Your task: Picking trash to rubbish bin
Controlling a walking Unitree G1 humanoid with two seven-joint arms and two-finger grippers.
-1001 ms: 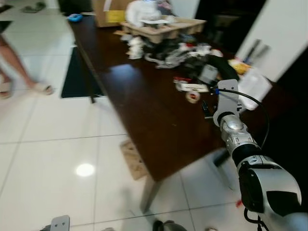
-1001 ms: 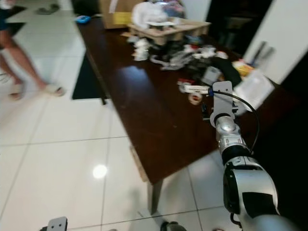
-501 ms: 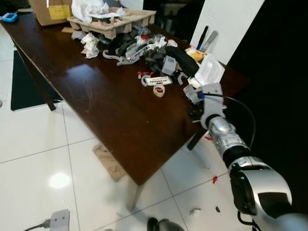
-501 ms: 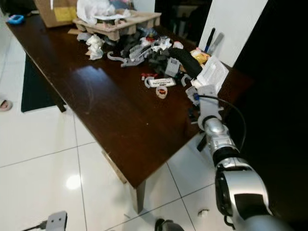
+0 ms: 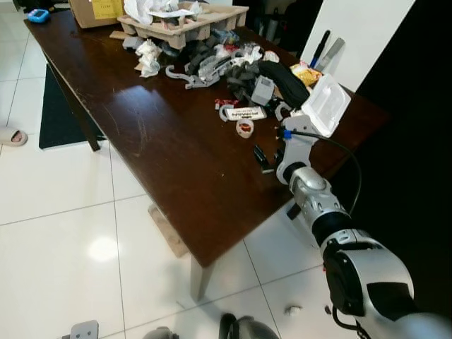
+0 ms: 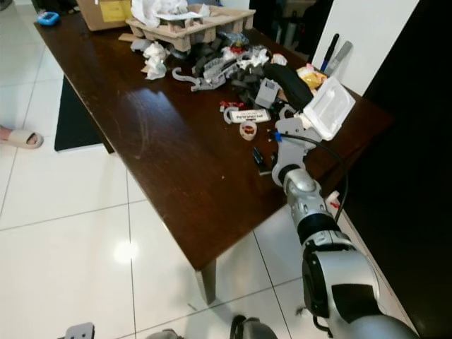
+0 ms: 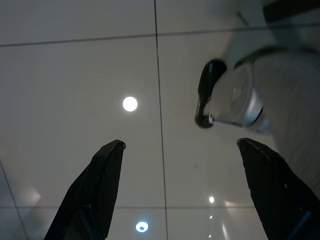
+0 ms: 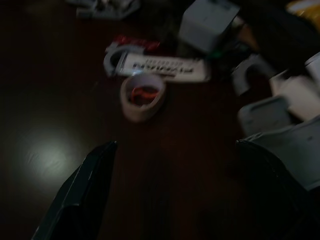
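Trash lies piled on a dark wooden table (image 5: 176, 162): a small tape roll (image 5: 245, 128), a white labelled strip (image 5: 247, 114), a clear plastic clamshell box (image 5: 325, 104), crumpled paper (image 5: 148, 56) and grey and black scraps. My right gripper (image 5: 261, 157) hovers open just above the table, a short way in front of the tape roll (image 8: 142, 96), with nothing between its fingers (image 8: 82, 192). Down by the white floor tiles my left gripper (image 7: 181, 144) hangs open and empty.
A cardboard tray (image 5: 185, 21) and a cardboard box (image 5: 99, 8) stand at the table's far end. A dark mat (image 5: 60, 113) lies left of the table, with a sandalled foot (image 6: 21, 138) beside it. A dark wall (image 5: 417, 141) is on the right.
The camera has swung towards the table's right end and a person's legs have left the view. My right gripper now stands closer to the tape roll.
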